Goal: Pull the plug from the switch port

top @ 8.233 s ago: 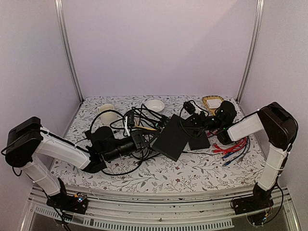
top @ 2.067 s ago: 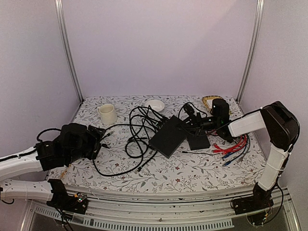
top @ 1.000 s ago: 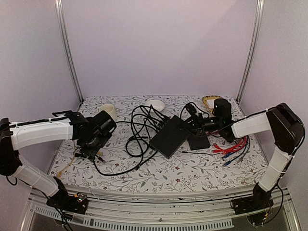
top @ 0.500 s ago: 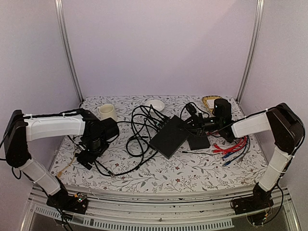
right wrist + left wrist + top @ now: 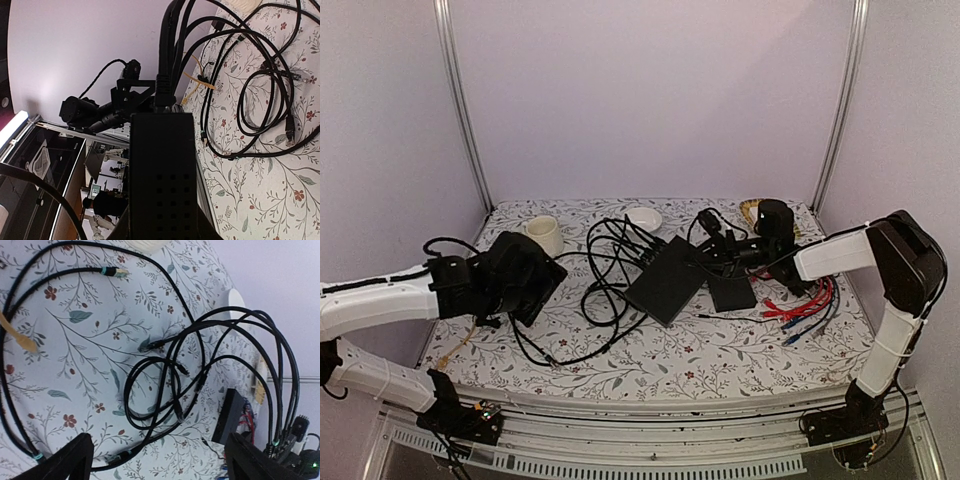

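The switch point(image 5: 665, 280) is a flat black box held slanted above the middle of the table, with several black cables plugged into its far edge. My right gripper point(image 5: 722, 254) is shut on its right end. In the right wrist view the switch point(image 5: 160, 170) fills the middle, and a plug point(image 5: 164, 95) sits in a port at its top edge. My left gripper point(image 5: 538, 282) hovers at the left, well apart from the switch. It is open point(image 5: 160, 457) over loose cable loops point(image 5: 165, 390), with nothing between its fingers.
A smaller black box point(image 5: 732, 293) lies just right of the switch. Red and blue cables point(image 5: 805, 305) lie further right. A cup point(image 5: 545, 235), a white bowl point(image 5: 643, 217) and a wicker basket point(image 5: 757, 210) stand along the back. A loose teal-booted plug point(image 5: 112, 271) lies near a yellow tie point(image 5: 20, 342).
My left arm has drawn back towards the near left and turned its wrist to face the cable loops. The right gripper and the switch have shifted slightly left.
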Motion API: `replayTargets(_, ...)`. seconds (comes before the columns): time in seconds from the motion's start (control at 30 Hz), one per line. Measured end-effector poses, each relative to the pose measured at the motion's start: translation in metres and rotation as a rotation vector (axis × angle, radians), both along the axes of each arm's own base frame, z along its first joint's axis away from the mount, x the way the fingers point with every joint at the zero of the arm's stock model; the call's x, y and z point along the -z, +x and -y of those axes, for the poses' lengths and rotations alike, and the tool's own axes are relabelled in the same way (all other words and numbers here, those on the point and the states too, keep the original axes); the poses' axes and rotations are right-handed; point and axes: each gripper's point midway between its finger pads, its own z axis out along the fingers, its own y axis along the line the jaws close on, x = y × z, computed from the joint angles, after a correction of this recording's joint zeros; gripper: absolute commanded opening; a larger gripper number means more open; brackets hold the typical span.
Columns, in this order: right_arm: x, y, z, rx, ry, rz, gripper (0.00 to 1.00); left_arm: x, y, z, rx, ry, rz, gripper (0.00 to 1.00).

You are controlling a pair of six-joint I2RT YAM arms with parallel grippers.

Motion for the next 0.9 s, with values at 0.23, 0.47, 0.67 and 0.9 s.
replayTargets(0.23,-0.013,-0.008,-0.016,-0.061,0.020,0.018,0.02,0.029,-0.004,0.021,0.231,-0.148,0.272,0.98)
replayTargets(0.47,-0.017,-0.017,-0.028,-0.097,0.022,0.001,0.02,-0.035,0.005,0.067,0.413,-0.312,0.568,0.98)
replayTargets(0.67,-0.017,-0.025,-0.035,-0.120,0.016,-0.018,0.02,-0.047,-0.005,0.092,0.577,-0.389,0.667,0.98)
replayTargets(0.9,-0.023,-0.030,-0.045,-0.133,0.016,-0.013,0.02,-0.057,-0.022,0.122,0.789,-0.455,0.717,0.98)
